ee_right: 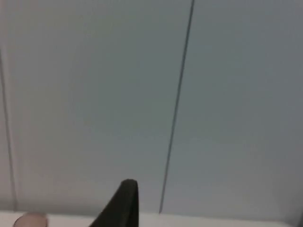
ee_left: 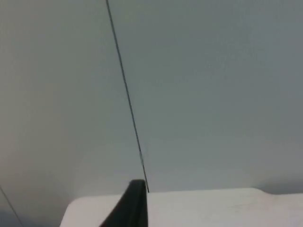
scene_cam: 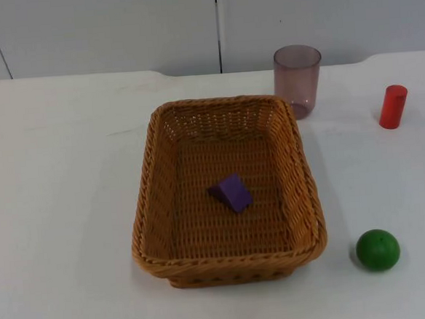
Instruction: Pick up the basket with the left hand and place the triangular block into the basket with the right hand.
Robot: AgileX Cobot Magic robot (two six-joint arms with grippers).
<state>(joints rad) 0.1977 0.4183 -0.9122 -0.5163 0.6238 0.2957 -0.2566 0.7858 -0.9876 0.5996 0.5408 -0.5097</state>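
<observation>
A woven tan basket [scene_cam: 148, 200] stands on the white table in the middle of the top view. A purple triangular block [scene_cam: 232, 193] lies on the basket's floor, near its centre. My left gripper [ee_left: 135, 204] is held high and pulled back, facing the grey partition wall above the table's far edge [ee_left: 213, 208]. My right gripper [ee_right: 124, 203] is likewise raised and faces the wall. Both arms are moving, well away from the basket, and nothing is held.
A translucent purple cup [scene_cam: 298, 77] stands upright just behind the basket's far right corner. A red cylinder [scene_cam: 393, 107] stands at the far right. A green ball [scene_cam: 378, 249] rests to the right of the basket's near corner.
</observation>
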